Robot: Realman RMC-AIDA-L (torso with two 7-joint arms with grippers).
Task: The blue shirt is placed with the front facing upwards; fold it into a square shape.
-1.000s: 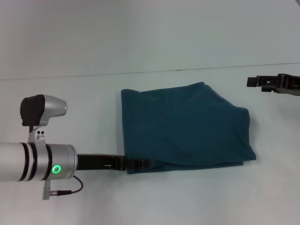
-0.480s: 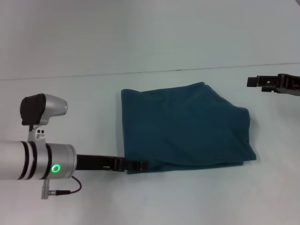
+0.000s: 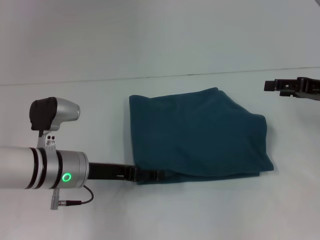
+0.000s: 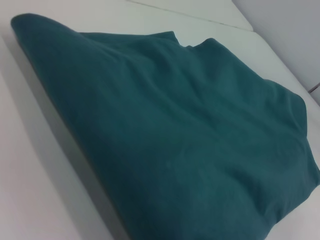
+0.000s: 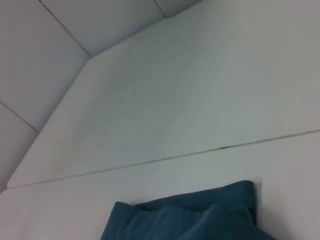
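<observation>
The blue shirt point(image 3: 200, 135) lies folded into a rough square in the middle of the white table, plain teal side up, with no lettering showing. My left gripper point(image 3: 152, 175) reaches in low from the left and sits at the shirt's near left corner, touching its edge. The left wrist view is filled by the folded shirt point(image 4: 175, 130) seen from close up. My right gripper point(image 3: 272, 85) hovers at the far right, well clear of the cloth. The right wrist view catches only the shirt's point(image 5: 190, 222) far edge.
The white table point(image 3: 100, 100) spreads all around the shirt. A thin seam point(image 3: 200, 74) runs across it behind the shirt. The left arm's silver wrist with a green light point(image 3: 65, 177) lies over the near left part of the table.
The left arm's wrist has shifted slightly right and up. Its gripper stays at the shirt's near left corner. The shirt and the right arm have not moved.
</observation>
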